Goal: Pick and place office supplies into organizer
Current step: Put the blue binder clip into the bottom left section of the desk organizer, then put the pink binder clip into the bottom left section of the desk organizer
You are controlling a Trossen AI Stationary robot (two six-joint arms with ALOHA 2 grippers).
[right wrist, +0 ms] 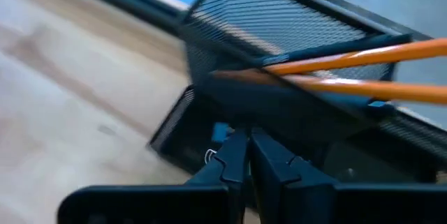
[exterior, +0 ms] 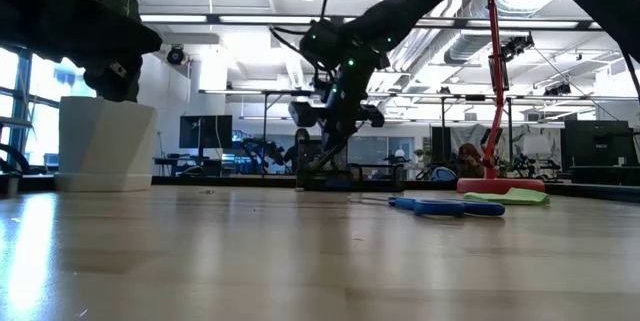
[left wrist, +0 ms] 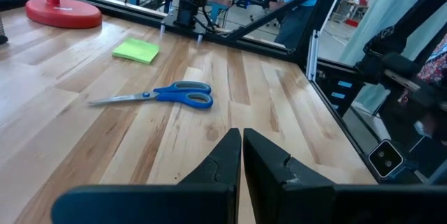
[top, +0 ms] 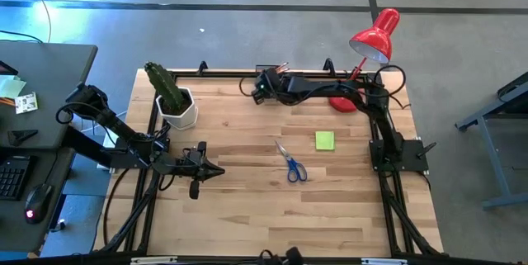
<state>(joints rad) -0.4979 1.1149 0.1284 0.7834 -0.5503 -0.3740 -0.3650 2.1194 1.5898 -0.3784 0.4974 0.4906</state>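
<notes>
Right gripper (right wrist: 248, 155) hovering fingers-together over the black mesh organizer (right wrist: 293, 35), left gripper (left wrist: 241, 155) pinched empty, probably next up: grabbing blue-handled scissors (top: 293, 166) or lime-green sticky-note pad (top: 325, 140).

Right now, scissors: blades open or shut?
Shut. In the left wrist view the blue-handled scissors lie flat on the table, blades together as one thin line, near the sticky-note pad.
</notes>
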